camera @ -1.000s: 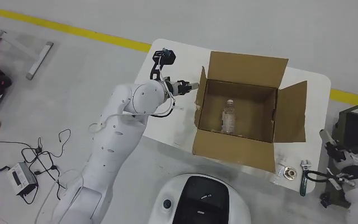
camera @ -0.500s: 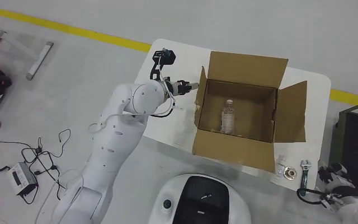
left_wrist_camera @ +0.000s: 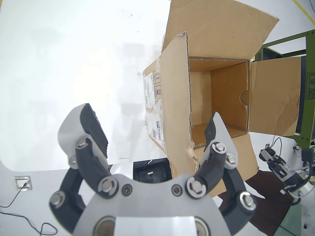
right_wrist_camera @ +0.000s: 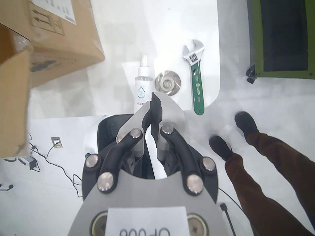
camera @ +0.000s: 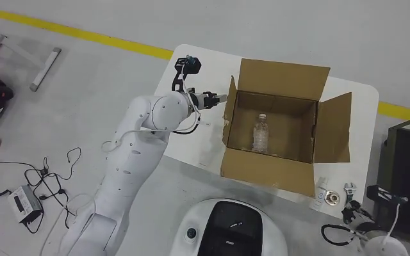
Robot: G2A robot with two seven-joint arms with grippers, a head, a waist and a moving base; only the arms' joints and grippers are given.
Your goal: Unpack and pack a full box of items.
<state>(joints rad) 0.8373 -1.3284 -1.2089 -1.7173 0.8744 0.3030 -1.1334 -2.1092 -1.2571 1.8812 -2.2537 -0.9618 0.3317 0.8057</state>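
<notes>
Left claw (left_wrist_camera: pixel 152 119): wide open and empty, hanging just outside the box's (camera: pixel 269 168) left flap, near rim height. My guess is it waits there to steady the flap or dip in.
Box: on the counter (camera: pixel 192 70), all four flaps folded out so the inside is reachable from above.
Bottle (camera: pixel 260 133): a clear one lying on the floor inside the box, the one item left to unpack.
Spray bottle (right_wrist_camera: pixel 142 87): lying just off the box's near right corner, likely set down there as unpacked.
Metal ring (right_wrist_camera: pixel 168 82): beside it, one step further from the box.
Wrench (right_wrist_camera: pixel 195 74): furthest from the box, handle overhanging the counter edge.
Right claw (right_wrist_camera: pixel 153 104): closed on nothing, beyond the box's near right corner, off the counter edge.
</notes>
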